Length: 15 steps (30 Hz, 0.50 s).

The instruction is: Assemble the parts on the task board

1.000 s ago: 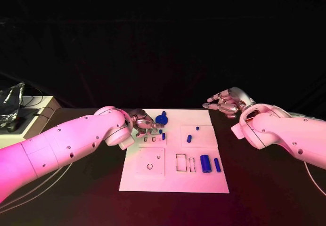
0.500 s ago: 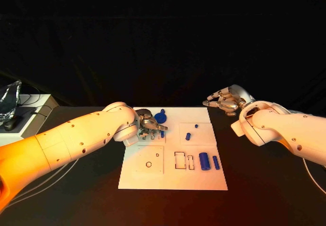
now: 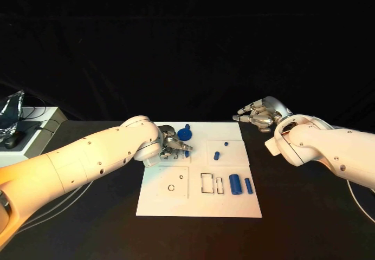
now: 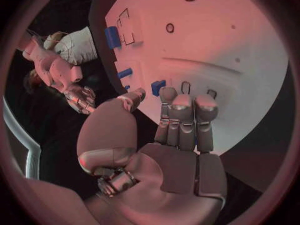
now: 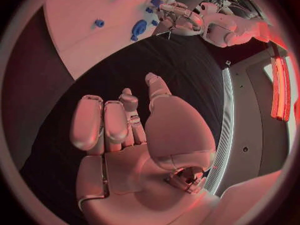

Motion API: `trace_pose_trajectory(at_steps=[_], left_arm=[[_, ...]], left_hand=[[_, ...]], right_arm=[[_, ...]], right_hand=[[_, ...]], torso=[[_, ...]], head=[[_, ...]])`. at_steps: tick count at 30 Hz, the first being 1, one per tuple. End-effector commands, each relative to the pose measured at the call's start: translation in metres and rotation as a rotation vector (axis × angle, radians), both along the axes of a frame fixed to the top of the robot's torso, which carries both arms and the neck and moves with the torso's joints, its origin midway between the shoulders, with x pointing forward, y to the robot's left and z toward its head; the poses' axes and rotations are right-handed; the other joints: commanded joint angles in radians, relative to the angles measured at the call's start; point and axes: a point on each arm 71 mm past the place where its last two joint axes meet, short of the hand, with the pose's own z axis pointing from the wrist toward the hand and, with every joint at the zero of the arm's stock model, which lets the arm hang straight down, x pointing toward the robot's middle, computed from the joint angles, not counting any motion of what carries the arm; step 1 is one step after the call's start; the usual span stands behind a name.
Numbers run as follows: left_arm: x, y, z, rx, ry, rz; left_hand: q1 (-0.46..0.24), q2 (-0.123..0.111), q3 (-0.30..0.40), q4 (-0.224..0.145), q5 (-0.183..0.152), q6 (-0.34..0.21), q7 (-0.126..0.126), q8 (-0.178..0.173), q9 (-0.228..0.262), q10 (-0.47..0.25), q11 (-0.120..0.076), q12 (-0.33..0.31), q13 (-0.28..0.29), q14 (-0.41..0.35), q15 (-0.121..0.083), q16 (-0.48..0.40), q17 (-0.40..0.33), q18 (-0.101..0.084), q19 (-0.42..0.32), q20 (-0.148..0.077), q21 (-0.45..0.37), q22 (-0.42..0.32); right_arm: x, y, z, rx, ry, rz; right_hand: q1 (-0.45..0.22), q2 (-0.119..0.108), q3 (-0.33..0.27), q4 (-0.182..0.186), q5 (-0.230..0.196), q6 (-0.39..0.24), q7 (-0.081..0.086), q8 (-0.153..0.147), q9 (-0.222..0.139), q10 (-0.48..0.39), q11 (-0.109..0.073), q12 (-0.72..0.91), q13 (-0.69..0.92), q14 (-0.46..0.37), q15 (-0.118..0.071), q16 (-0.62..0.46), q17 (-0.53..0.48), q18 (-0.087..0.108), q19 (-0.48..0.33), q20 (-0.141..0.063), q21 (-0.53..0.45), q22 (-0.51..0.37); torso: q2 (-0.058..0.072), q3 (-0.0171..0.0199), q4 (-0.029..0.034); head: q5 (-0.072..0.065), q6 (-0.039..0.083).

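The white task board (image 3: pixel 199 203) lies mid-table. On it are a round blue part (image 3: pixel 185 132) at the far edge, a small peg (image 3: pixel 226 144), a short part (image 3: pixel 217 156), and a thick cylinder (image 3: pixel 235 184) beside a thin one (image 3: pixel 249 185). My left hand (image 3: pixel 173 145) hovers over the board's far left area, its fingers bent and together above the small slots (image 4: pixel 185 87). A small blue part (image 4: pixel 158 86) stands on the board just beyond its thumb and fingertips, and a gap shows between them. My right hand (image 3: pixel 258 115) hangs past the board's far right corner, fingers loosely bent, holding nothing.
A white box (image 3: pixel 27 132) with a shiny object (image 3: pixel 10 116) and cables stands at the table's left edge. Black table (image 3: pixel 312 216) stretches to the right of the board and in front of it.
My left hand has slid a little to the right over the board, closer to the small blue part. The right hand has barely moved.
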Motion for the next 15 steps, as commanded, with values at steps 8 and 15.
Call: trace_pose_trajectory(at_steps=[8, 15], left_arm=[[0.001, -0.0055, -0.0004, 0.021, 0.007, -0.009], [0.0036, -0.0047, -0.0016, 0.023, 0.007, 0.001]], left_hand=[[0.015, 0.001, 0.0, -0.007, -0.003, 0.005, 0.004, -0.008, 0.003, -0.005, -0.001, 0.002, 0.001, -0.001, 0.006, -0.003, 0.002, -0.013, 0.005, 0.001, -0.006, 0.006], [0.021, 0.002, 0.001, -0.009, -0.003, 0.005, 0.003, -0.009, 0.004, -0.005, -0.002, 0.003, 0.001, -0.002, 0.006, -0.002, 0.002, -0.013, 0.005, 0.001, -0.008, 0.01]], right_arm=[[0.0001, 0.0002, -0.0004, -0.005, 0.009, 0.011], [0.0002, 0.0001, -0.0005, -0.006, 0.011, 0.012]], right_hand=[[-0.003, -0.004, -0.002, 0.007, -0.004, -0.007, 0.0, -0.003, 0.002, -0.007, 0.002, -0.004, -0.001, 0.004, -0.004, -0.005, 0.001, 0.003, 0.039, -0.005, -0.007, 0.155], [-0.003, -0.002, -0.003, 0.007, -0.008, -0.006, -0.001, -0.003, 0.003, -0.007, 0.001, -0.004, -0.001, 0.004, -0.005, -0.007, 0.001, 0.003, 0.039, -0.005, -0.008, 0.154]], torso=[[0.002, -0.0013, -0.001], [0.001, -0.0006, -0.0001]], head=[[-0.001, -0.004], [-0.004, -0.006]])
